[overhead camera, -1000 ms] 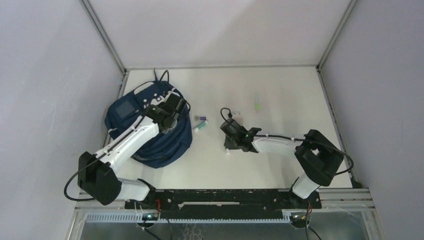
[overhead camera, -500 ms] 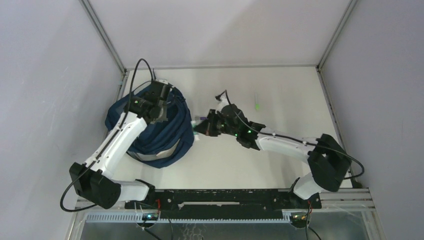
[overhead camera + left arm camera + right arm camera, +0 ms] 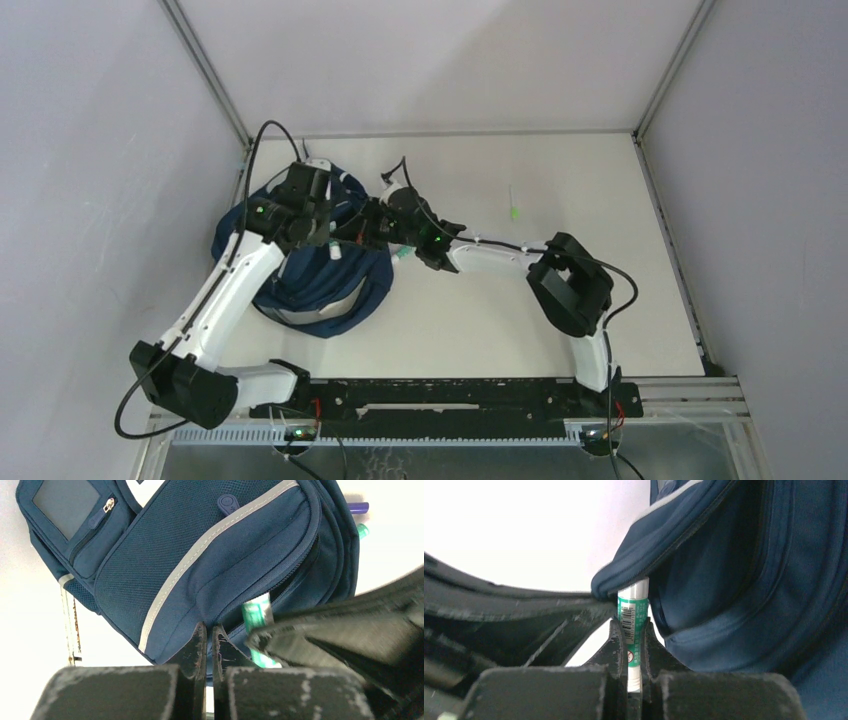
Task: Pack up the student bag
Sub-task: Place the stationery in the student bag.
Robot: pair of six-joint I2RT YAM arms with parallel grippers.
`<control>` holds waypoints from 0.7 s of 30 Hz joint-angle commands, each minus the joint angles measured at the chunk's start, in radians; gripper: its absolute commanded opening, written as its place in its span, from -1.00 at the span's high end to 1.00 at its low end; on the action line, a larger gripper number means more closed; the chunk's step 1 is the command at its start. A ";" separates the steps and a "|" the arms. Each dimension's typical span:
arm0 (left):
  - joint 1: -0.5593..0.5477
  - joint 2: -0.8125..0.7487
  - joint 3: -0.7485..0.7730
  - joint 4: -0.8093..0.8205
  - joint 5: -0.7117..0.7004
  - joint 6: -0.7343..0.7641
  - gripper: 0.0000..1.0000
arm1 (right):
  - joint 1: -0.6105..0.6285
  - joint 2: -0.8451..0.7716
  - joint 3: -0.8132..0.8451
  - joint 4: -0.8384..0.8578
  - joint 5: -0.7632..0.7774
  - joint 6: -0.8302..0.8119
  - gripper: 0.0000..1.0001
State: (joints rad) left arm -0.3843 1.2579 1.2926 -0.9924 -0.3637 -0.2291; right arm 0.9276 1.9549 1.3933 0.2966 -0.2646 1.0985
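1 second ago the right tool (image 3: pixel 631 630) hovered over the middle of the table (image 3: pixel 560 310). Now it has swung toward 9 o'clock with a green-and-white glue stick (image 3: pixel 633 611) clamped between its fingers, tip tucked under the lifted lip of the backpack (image 3: pixel 320 285), which lies at the table's 9 o'clock side. The left tool (image 3: pixel 205 636) has risen slightly at the backpack's far edge, fingers nearly together, seemingly pinching the pocket's rim. The stick looks ready to go in. A green pen (image 3: pixel 513 210) lies toward 2 o'clock on the white table. Pale walls and metal corner posts enclose it.
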 commanded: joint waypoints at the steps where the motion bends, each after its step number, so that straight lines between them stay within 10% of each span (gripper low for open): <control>1: 0.005 -0.077 0.088 0.024 0.045 0.001 1.00 | 0.008 0.066 0.108 0.030 0.032 0.072 1.00; 10: 0.013 -0.108 0.074 0.039 0.077 -0.004 1.00 | -0.002 0.193 0.247 -0.030 0.107 0.087 1.00; 15: 0.015 -0.108 0.073 0.040 0.071 -0.003 1.00 | -0.016 0.226 0.289 -0.008 0.025 0.042 -0.25; 21: 0.032 -0.102 0.074 0.047 0.078 -0.001 1.00 | -0.015 0.096 0.158 -0.012 0.014 -0.051 -0.56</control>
State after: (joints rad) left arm -0.3565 1.2003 1.3025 -0.9958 -0.3267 -0.2276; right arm 0.9176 2.1586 1.5833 0.2737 -0.2314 1.1275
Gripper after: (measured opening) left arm 0.018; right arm 0.772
